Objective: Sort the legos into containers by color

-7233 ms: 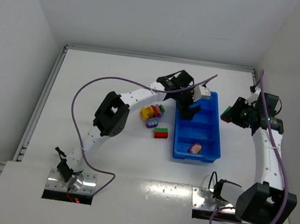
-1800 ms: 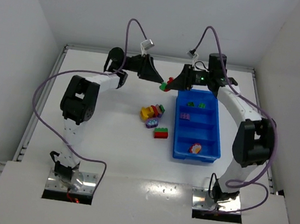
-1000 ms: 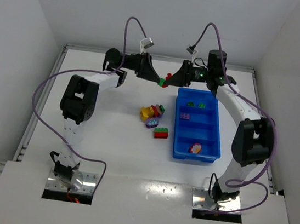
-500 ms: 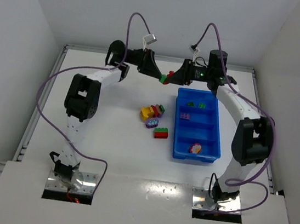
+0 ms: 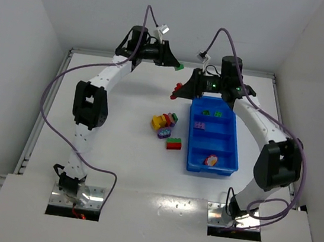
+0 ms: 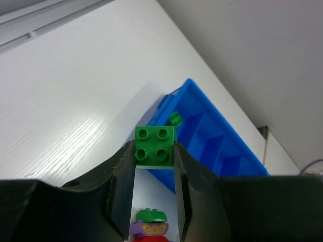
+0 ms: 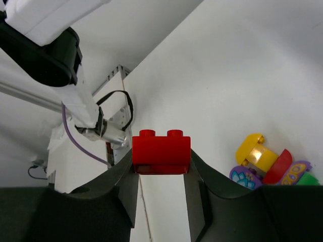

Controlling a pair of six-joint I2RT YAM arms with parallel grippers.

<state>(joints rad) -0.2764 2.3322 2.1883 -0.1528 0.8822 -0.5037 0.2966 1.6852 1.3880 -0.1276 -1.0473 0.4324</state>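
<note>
**Holding one brick apiece over the table's far end**

Top view:
- The left gripper [image 5: 174,65] is up over the far edge of the table [image 5: 116,151], closed on a green brick [image 5: 179,66].
- The right gripper [image 5: 180,90] hangs just off the far left corner of the blue tray [image 5: 190,144], clamped on a red brick [image 5: 176,90].
- The tray lies right of the table's middle. It has green pieces [image 5: 211,112] in its far compartment, a purple one [image 5: 199,125] in the next, and a pinkish one [image 5: 211,160] in the nearest.
- The loose legos [image 5: 164,122] sit bunched near the tray's left wall. A red-and-green brick [image 5: 174,143] lies just nearer than them.

Left wrist:
- The jaws pinch the green brick's two opposite flat sides, with its studs facing the lens.
- The tray's far corner shows beyond, with a green piece inside.

Right wrist:
- The red brick is gripped across its flat sides, studs upward.
- The loose pile shows at lower right.

Handling, as I judge it:
- The bricks look light, rigid and glossy, so they are likely a little slick.
- The flat side walls give the best hold, not the studs.
- A drop probably wouldn't break one, but it might bounce out of a shallow compartment.

Surroundings: the tabletop is smooth and white with a rail along its edges, plain white walls [image 5: 33,8] stand close on three sides, and purple cables [image 5: 52,91] loop off both arms.
</note>
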